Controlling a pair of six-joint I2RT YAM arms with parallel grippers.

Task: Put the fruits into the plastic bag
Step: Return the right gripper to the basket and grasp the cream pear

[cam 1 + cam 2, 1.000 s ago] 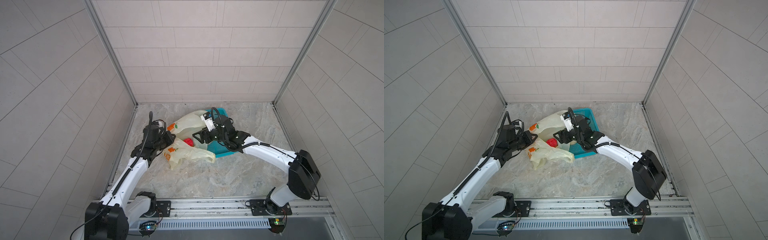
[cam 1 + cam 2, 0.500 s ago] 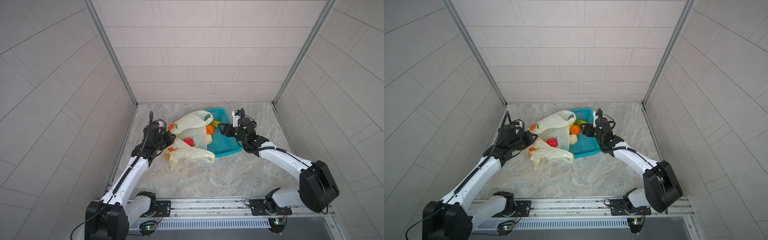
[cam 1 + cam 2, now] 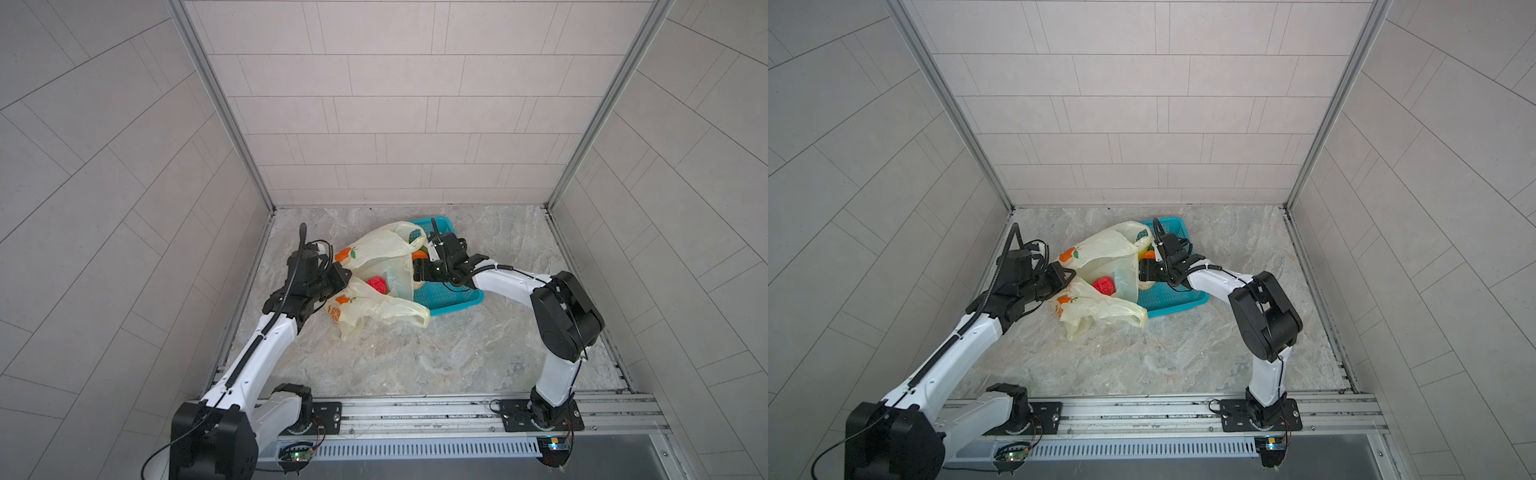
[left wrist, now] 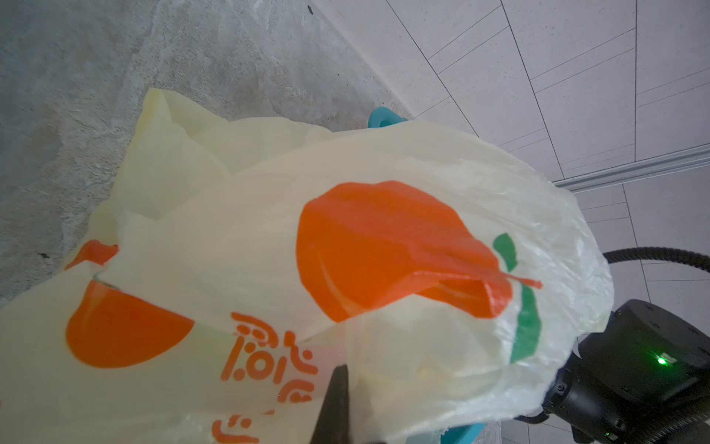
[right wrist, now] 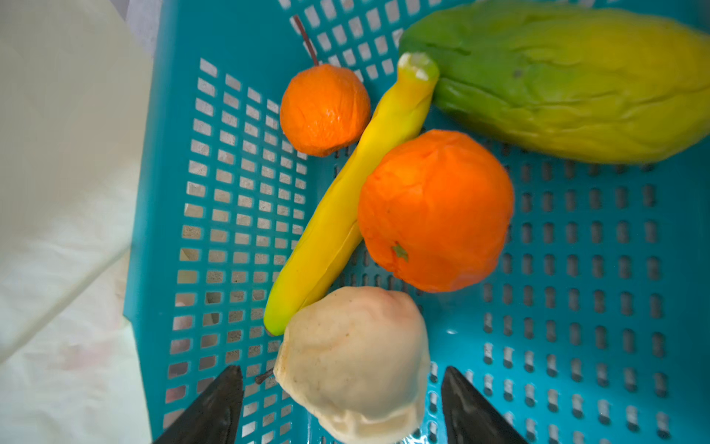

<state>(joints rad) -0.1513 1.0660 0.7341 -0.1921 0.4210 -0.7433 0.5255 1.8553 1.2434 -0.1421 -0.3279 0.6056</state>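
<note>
Crinkly cream-yellow plastic bag [image 3: 374, 249] with orange prints: my left gripper [image 3: 338, 276] is pinched on its edge, I judge to hold the mouth open; 1 red fruit [image 3: 377, 284] lies inside. Over the teal perforated basket [image 5: 576, 269], my right gripper [image 5: 342, 371] straddles, jaws apart, a pale pear-shaped fruit [image 5: 353, 346]; yellow banana [image 5: 345, 200] beyond.

Pale tiled walls [image 3: 374, 104], grey marbled floor [image 3: 415, 353]

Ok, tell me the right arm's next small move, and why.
Probably ease down and close: the open right gripper straddles the pale cream pear-shaped toy fruit in the teal perforated plastic basket, with gaps on either side. The left gripper is shut on the cream-yellow plastic bag, holding its mouth up beside the basket.
</note>
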